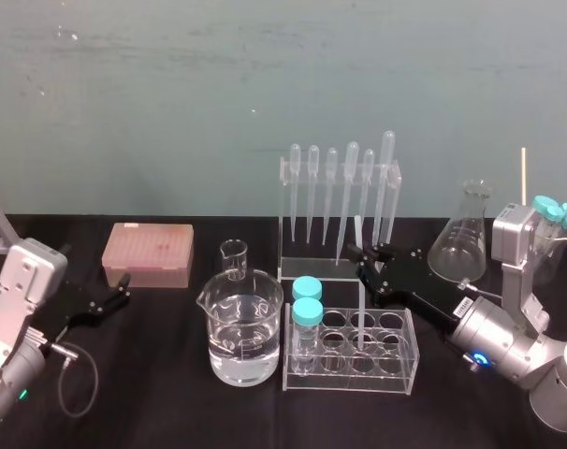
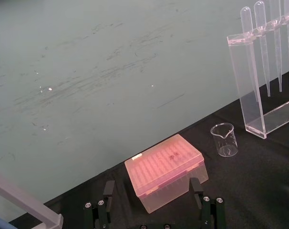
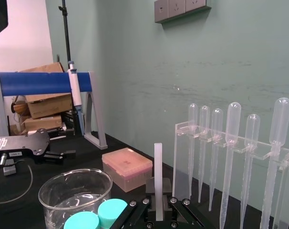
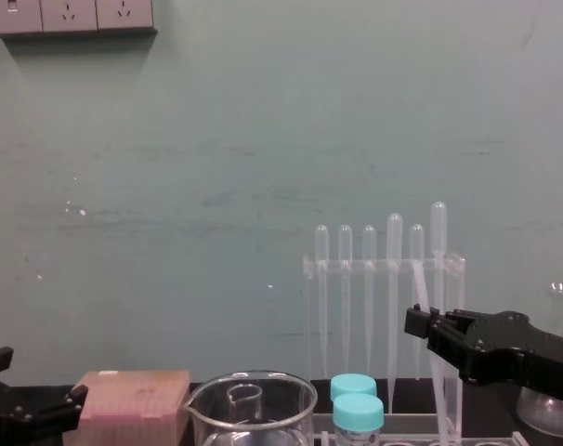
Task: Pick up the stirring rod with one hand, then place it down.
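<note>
Your rod [image 3: 158, 167] is translucent white, the right pincer [image 1: 363, 257] black. You see a black desk [image 1: 171, 383] and a pale green wall [image 1: 265, 75] with faint scuff streaks. The box [image 1: 148, 253] is pink, the two caps [image 1: 308, 288] turquoise; pipettes [image 1: 349, 187] and beaker [image 1: 244, 327] are clear. The stand bar [image 3: 39, 82] is blue.

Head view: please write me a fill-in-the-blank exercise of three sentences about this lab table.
1. The right gripper is shut on the ___.
2. The pipette rack holds ___ pipettes.
3. The open left gripper rests near the ___ pipette tip box.
Missing words: stirring rod; six; pink.
</note>
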